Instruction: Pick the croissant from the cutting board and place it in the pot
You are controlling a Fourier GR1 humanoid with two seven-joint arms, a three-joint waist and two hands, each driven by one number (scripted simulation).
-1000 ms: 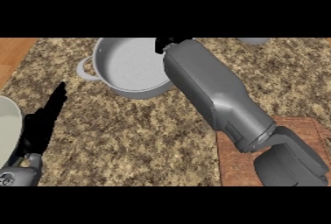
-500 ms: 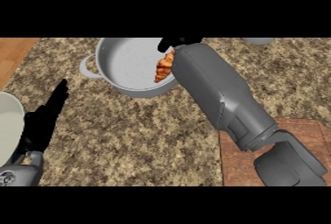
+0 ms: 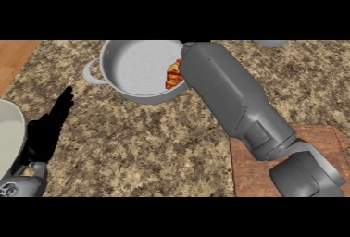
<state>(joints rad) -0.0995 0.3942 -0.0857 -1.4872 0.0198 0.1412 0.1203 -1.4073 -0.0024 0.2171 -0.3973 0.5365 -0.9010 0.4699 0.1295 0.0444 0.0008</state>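
Right hand: hidden behind its own grey forearm [image 3: 236,99], which reaches across the counter to the pot's right rim; whether the fingers are apart, together or clamped on anything cannot be told.
Croissant [image 3: 173,76]: golden-orange, seen inside the pot against its right inner wall, right at the forearm's far end; whether it is resting there or held is hidden.
Why the arm lies so: judged from the task, it reaches over the rim to bring the croissant into the pot.
Pot [image 3: 130,60]: grey, round, a handle on its left side; nothing but the croissant shows in it.
Cutting board [image 3: 249,169]: brown, near the elbow, well back from the pot; its visible part is bare.
Left hand [image 3: 48,129]: black, fingers straight and together, resting open at the view's left, well apart from the pot.
Plate [image 3: 8,134]: pale, at the left edge, just beside the left hand; contents not visible.
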